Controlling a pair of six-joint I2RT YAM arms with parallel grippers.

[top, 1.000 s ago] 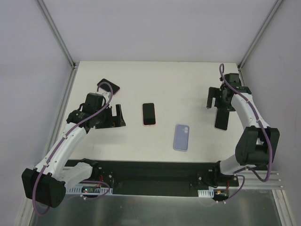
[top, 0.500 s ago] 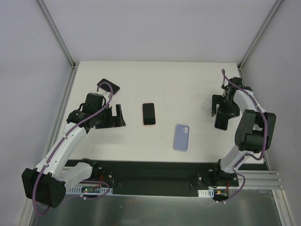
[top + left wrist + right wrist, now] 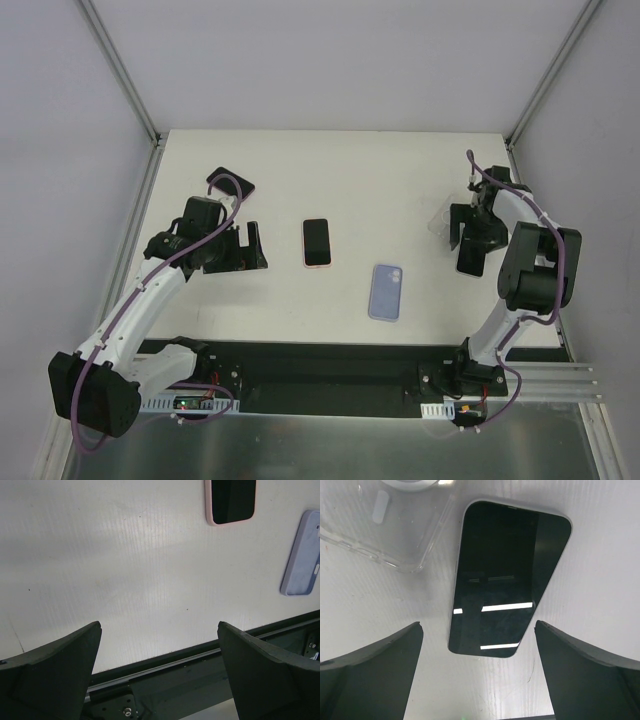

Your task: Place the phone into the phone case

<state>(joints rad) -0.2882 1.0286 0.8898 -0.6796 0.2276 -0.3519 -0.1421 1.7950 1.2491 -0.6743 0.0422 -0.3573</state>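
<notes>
1. The right claw point(image 3: 478, 630) is spread wide and empty, held over a black-screened phone point(image 3: 510, 577) that lies face up on the white worktop point(image 3: 600, 580).
2. A clear case point(image 3: 395, 525) is seen just beside that phone's upper left corner.
3. The left claw point(image 3: 159, 630) is likewise opened wide, with nothing gripped, well above the worktop.
4. A pink-edged phone point(image 3: 231, 500) and a lavender case point(image 3: 302, 555) are laid near each other, not touching, between the two arms.
</notes>
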